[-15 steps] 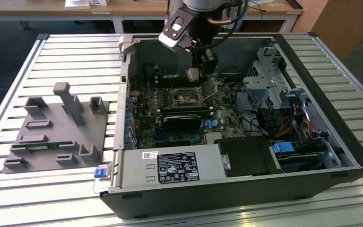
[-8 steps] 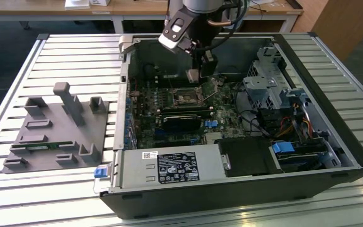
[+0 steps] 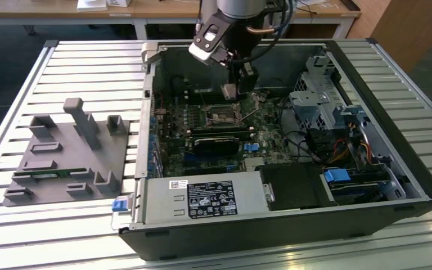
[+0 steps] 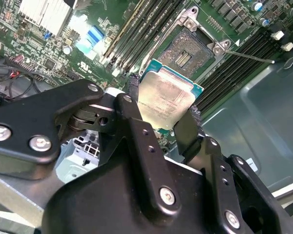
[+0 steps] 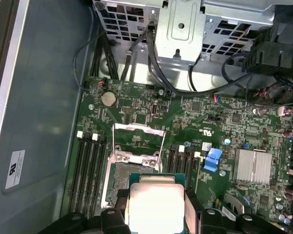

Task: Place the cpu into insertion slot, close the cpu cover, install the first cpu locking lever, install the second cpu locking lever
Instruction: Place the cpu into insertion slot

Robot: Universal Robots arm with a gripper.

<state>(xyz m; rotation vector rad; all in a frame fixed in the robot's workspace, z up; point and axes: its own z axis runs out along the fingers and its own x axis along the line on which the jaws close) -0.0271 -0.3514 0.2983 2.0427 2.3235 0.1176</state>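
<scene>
My gripper (image 4: 165, 108) is shut on the cpu (image 4: 168, 97), a pale silvery square chip with a green rim, clamped between the two black fingers (image 4: 133, 87). It hangs above the motherboard, a little off from the insertion slot (image 4: 191, 48), whose brownish pin field lies open. In the first wrist view the cpu (image 5: 156, 202) overlaps the near edge of the insertion slot (image 5: 116, 178). The cpu cover (image 5: 138, 141) is swung open beyond the socket. A thin locking lever (image 4: 249, 56) sticks out beside the socket. In the exterior view the gripper (image 3: 232, 93) hovers over the insertion slot (image 3: 222, 116).
The open computer case (image 3: 396, 140) walls in the board. Black memory slots (image 5: 90, 165) flank the socket. A drive cage (image 5: 185, 29) with cables stands at one end, a finned heat sink (image 5: 253, 165) and blue connector (image 5: 212, 158) nearby. A grey fixture block (image 3: 66, 152) sits at the exterior view's left.
</scene>
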